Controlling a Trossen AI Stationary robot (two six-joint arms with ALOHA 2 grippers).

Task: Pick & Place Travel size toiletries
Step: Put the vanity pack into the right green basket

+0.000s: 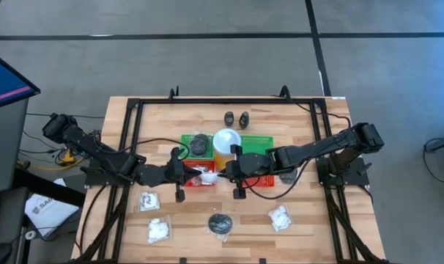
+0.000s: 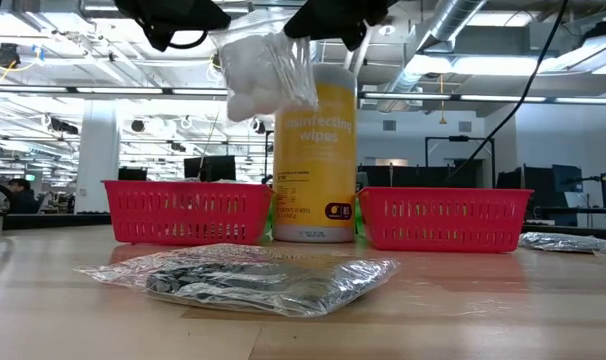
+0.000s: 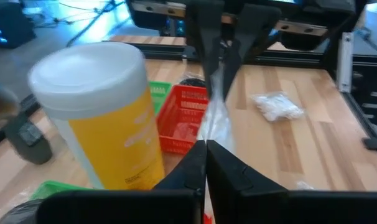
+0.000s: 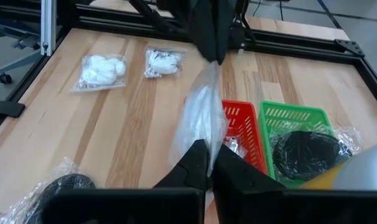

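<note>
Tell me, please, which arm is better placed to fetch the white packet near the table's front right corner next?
Probably the right. The right gripper and the left gripper both pinch the held packet, but the white packet lies on the right arm's side, farther from the left.

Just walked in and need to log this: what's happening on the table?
Both claws grip one clear-wrapped white packet between them, lifted above the red tray beside the yellow wipes canister. The left claw holds one end, the right claw the other. More wrapped packets and a dark pad lie on the table's near side.
</note>
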